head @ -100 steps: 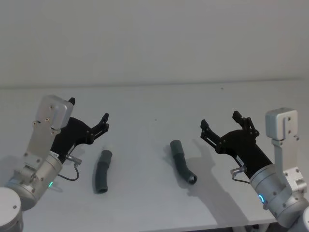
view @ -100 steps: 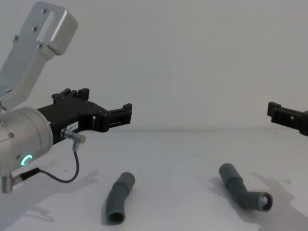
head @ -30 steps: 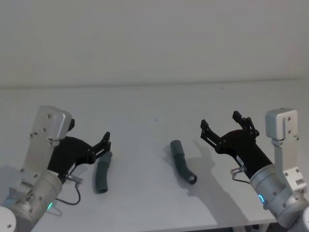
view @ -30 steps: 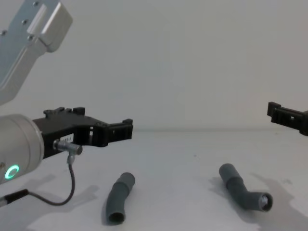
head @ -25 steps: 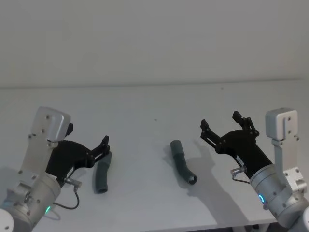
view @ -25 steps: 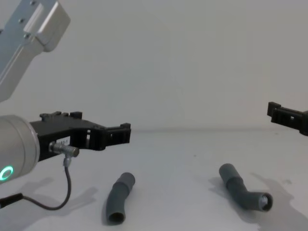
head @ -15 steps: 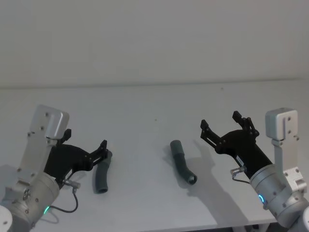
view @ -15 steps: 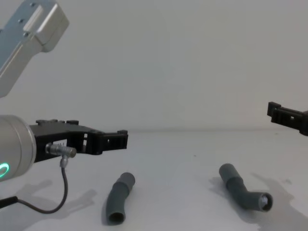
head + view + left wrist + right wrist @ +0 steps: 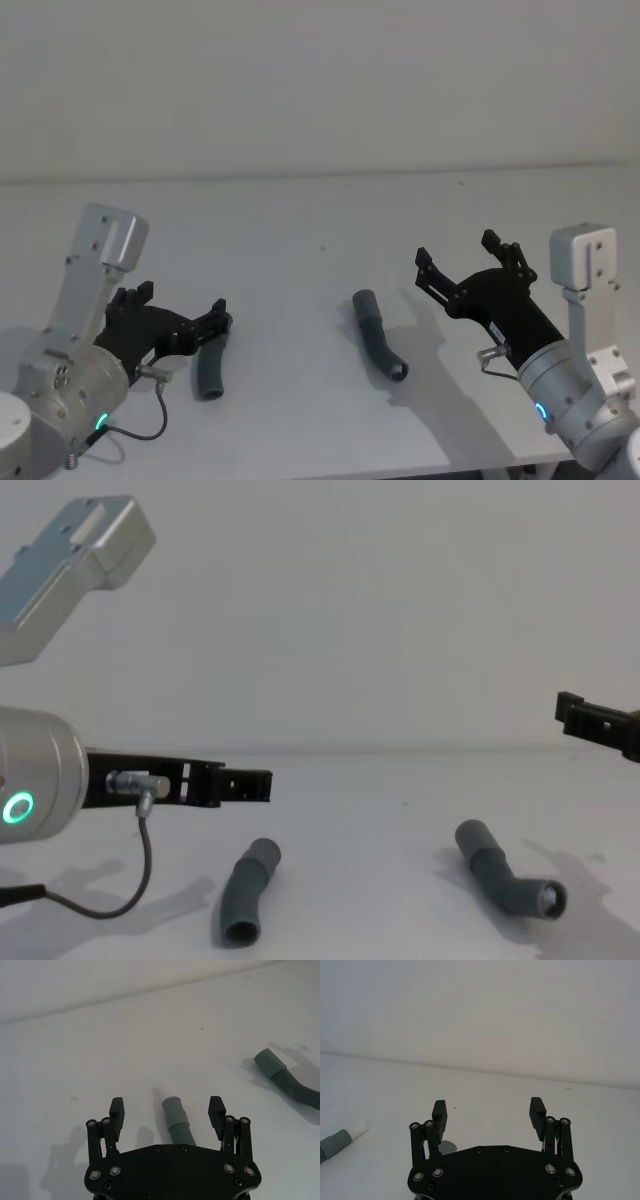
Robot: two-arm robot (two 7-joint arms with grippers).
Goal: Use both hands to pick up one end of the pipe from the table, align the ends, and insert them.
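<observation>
A: Dark grey plastic is found in two spots on the table. The left pipe piece lies near the front left, and the right pipe piece lies well apart from it, toward the middle.

B: And the ends that are to be joined?

A: An open mouth is shown at the near end of the right pipe piece. A pale stub seems to project from the far end of the left pipe piece, though against the white surface it cannot be made out with certainty.

B: How is the left gripper placed?

A: The left gripper is held low over the far half of the left pipe piece. Its jaws are spread wide and the piece is lined up between the fingers — presumably so that a short drop and a squeeze would catch it just behind the stub. In the chest view the fingers are seen above the piece, so no contact is judged to be made yet.

B: And the right gripper?

A: The right gripper is seen raised over the table to the right of the right pipe piece, likewise spread and empty.

B: What is called for next?

A: Nothing is lifted, so the task is judged barely begun. A grasp close behind the stub would be wanted, so that the stub is left clear for insertion. The risk is that the bent piece is rolled aside under closing fingers.
</observation>
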